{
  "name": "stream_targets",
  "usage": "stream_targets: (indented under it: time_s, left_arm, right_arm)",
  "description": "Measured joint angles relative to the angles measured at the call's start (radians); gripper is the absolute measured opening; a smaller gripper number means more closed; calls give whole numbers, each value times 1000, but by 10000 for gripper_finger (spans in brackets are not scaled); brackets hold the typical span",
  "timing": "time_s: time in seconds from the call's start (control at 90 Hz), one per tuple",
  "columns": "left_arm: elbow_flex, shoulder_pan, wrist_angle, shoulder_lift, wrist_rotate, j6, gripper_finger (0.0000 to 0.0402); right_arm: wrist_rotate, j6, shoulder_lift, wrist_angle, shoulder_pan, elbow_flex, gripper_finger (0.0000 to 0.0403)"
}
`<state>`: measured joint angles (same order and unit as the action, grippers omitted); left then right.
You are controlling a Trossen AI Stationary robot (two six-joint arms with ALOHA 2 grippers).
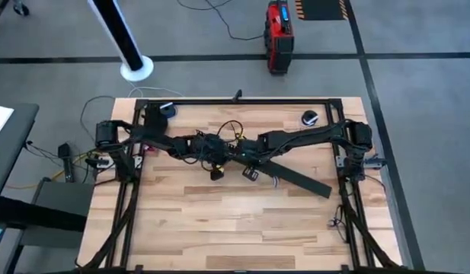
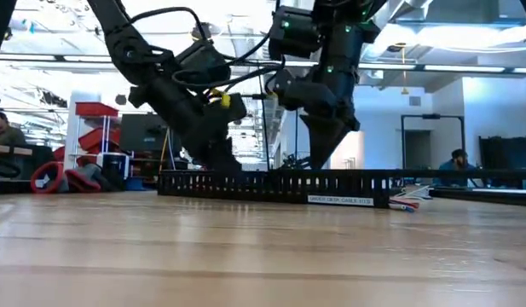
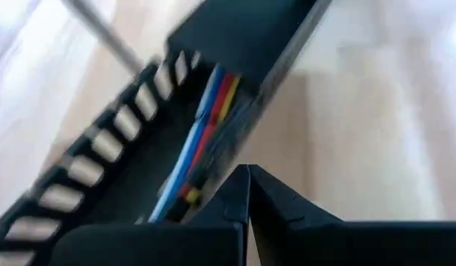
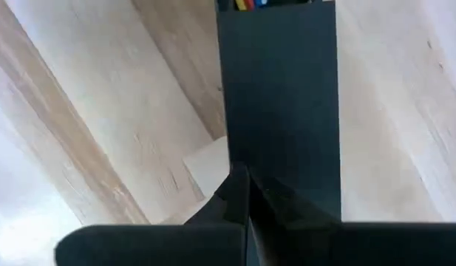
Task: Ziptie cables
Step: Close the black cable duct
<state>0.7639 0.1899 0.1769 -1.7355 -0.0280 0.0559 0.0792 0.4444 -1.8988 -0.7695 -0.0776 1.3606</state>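
**Crowded middle, open front**

Both arms meet over the middle of the table; the left gripper and right gripper crowd the black slotted channel there; the wide front boards lie bare; a black strip blocks the right side.

A long black channel with comb slots lies slanted on the wooden table. A red box sits on the grey floor behind it, near a white pole.
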Motion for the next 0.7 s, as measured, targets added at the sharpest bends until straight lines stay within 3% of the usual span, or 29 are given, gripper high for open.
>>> stream_targets:
  time_s: [0.7]
  left_arm:
    - [0, 126, 67, -34, 23, 28, 0]
  right_arm:
    - [-60, -103, -9, 117, -110, -8, 0]
